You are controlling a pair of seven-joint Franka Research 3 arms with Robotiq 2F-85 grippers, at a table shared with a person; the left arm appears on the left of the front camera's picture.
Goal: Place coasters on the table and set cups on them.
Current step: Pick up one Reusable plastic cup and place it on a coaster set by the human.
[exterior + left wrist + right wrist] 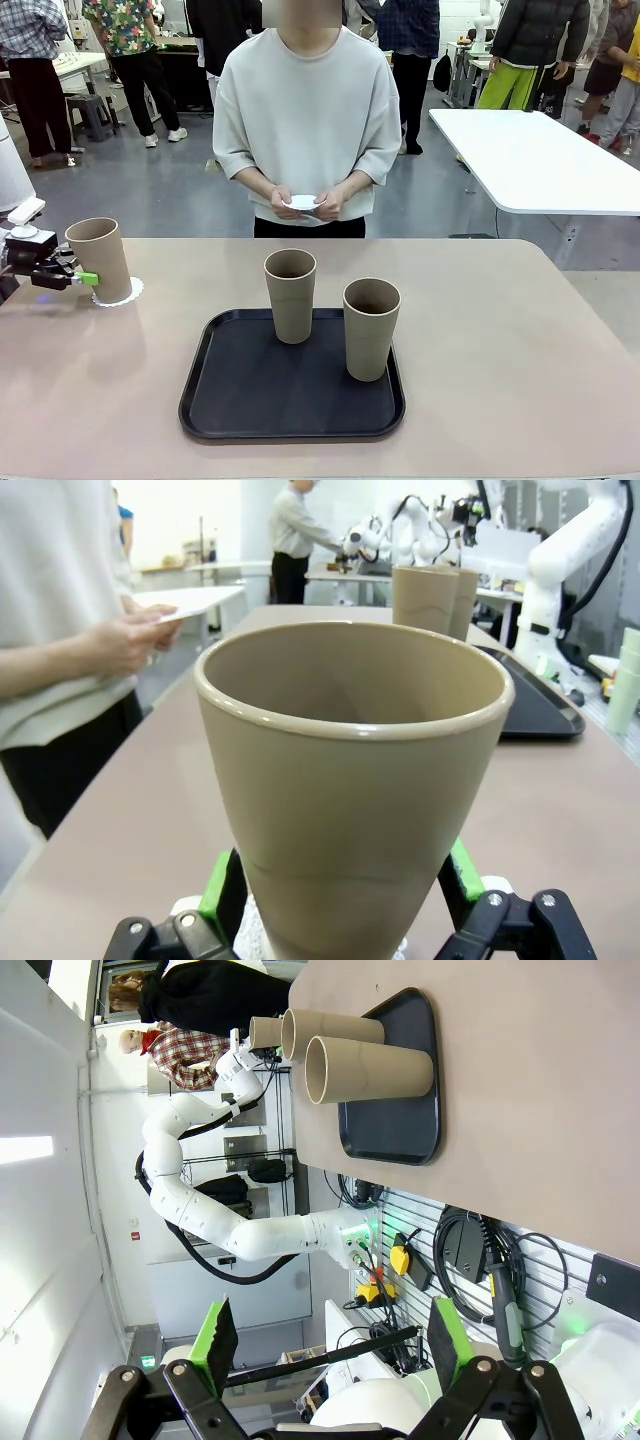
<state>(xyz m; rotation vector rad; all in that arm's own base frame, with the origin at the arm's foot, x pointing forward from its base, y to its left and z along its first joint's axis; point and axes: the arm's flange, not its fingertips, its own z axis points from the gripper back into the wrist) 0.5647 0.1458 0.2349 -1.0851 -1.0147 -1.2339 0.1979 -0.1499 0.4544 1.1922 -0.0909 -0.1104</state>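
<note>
On bench [500, 330] left edge, cup [100, 258] stands on coaster [128, 294]. Left claw [340, 885] straddles it, not gripping. Right claw [325, 1345] spread, empty. Two cups [290, 295] [371, 328] on tray [240, 400].

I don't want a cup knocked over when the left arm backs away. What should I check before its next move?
1. First cup seated on its coaster: ok.
2. Left pincer open around that cup: looks ok.
3. Two other cups upright on the tray: ok.
4. Next coaster laid on the table: not ok, the person's hands hold it.
5. Right pincer open, away from the cups: ok.
</note>
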